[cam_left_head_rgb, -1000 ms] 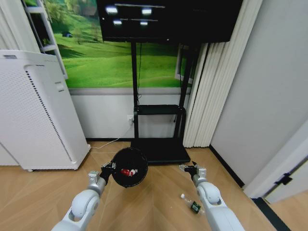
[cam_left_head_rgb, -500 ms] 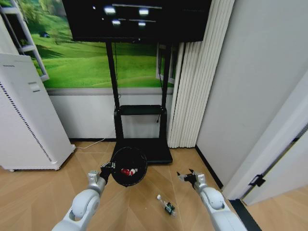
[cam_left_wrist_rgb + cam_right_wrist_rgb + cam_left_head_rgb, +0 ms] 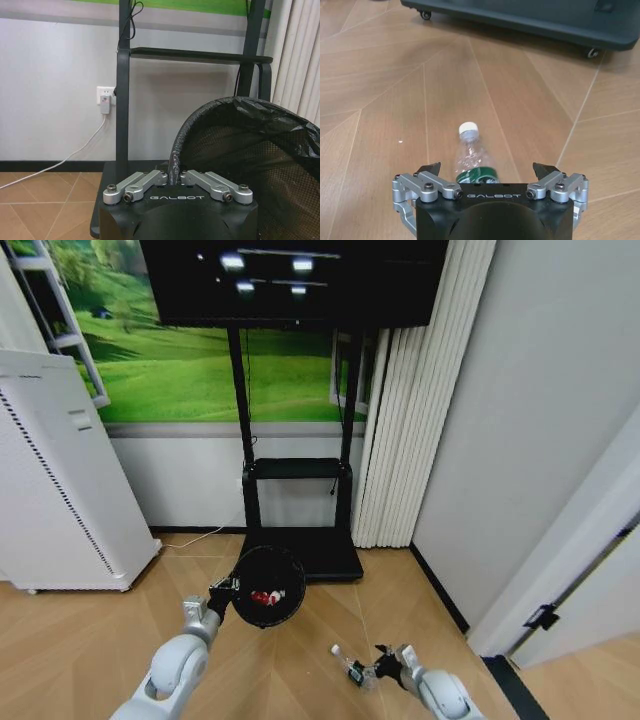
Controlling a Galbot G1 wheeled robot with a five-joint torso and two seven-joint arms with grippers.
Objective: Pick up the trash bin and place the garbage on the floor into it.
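Trash bin (image 3: 267, 586) left, before TV stand (image 3: 297, 552); wrappers (image 3: 265, 596) inside; bottle (image 3: 350, 668) on floor (image 3: 60, 640) right.

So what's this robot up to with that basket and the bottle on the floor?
It is tidying litter. Its left gripper is clamped on the rim of a small black round mesh trash bin, held off the tan herringbone wood floor, with red-and-white wrappers already inside. Its right gripper is down low with fingers spread open on either side of a small clear plastic bottle with a green label, which lies on the floor, not yet gripped.
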